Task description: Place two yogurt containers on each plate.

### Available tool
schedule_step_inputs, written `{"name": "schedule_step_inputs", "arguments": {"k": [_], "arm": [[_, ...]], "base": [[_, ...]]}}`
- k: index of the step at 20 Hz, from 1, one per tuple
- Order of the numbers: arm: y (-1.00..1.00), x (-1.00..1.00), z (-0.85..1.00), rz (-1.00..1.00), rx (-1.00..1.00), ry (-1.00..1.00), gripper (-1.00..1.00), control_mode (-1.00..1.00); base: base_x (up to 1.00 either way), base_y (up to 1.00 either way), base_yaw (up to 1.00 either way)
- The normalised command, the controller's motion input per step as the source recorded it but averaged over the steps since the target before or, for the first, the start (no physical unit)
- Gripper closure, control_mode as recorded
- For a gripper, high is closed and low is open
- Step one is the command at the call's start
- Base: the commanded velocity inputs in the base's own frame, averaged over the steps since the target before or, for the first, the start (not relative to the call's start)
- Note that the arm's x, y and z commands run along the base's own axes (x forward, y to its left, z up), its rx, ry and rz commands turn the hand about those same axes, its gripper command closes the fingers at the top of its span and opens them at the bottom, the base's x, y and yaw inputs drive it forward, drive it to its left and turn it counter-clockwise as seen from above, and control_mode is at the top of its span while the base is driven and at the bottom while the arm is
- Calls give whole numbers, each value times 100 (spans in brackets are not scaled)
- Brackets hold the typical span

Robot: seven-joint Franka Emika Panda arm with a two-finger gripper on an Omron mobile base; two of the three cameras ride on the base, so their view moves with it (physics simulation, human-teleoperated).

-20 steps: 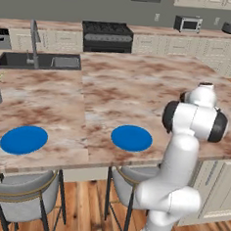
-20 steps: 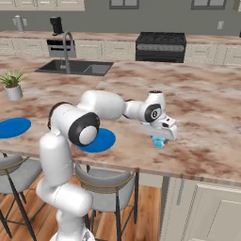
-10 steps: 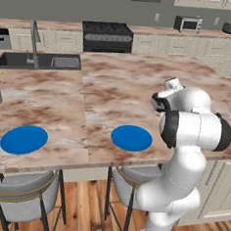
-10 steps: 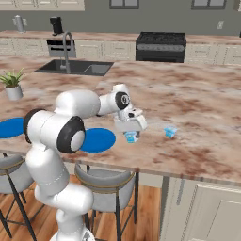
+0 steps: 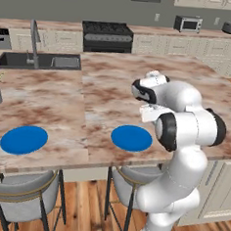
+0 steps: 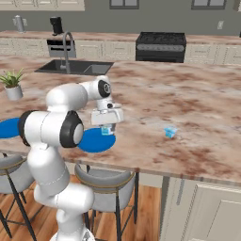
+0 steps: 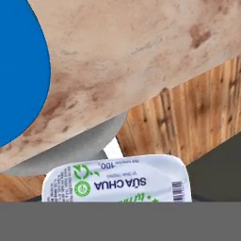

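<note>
A: Right base view, left to right: the far plate (image 6: pixel 7 128), then the near plate (image 6: pixel 96 140), and our tool (image 6: pixel 108 129) grasping a yogurt container (image 6: pixel 108 129) above that plate's right edge.

B: A second yogurt container (image 6: pixel 170 132) sits on the tabletop (image 6: pixel 197 108), well apart.

A: If we let go here, we risk the cup catching the rim and tipping onto the tabletop.
</note>
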Motion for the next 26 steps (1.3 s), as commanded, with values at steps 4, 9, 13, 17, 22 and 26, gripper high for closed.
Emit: {"name": "schedule_step_inputs", "arguments": {"k": [4,9,13,17,22,26], "arm": [[66,-1,-37,-4,19,-16,100,-100],[50,0,-31,-7,12,-20,100,-100],[33,7,-23,-9,4,-6,100,-100],[21,30,-30,-9,0,0,100,-100],[13,41,-29,-2,0,0,100,-100],[9,45,-30,0,0,-1,100,-100]], "base": [[0,0,0],[0,0,0],[0,0,0],[0,0,0],[0,0,0],[0,0,0]]}}
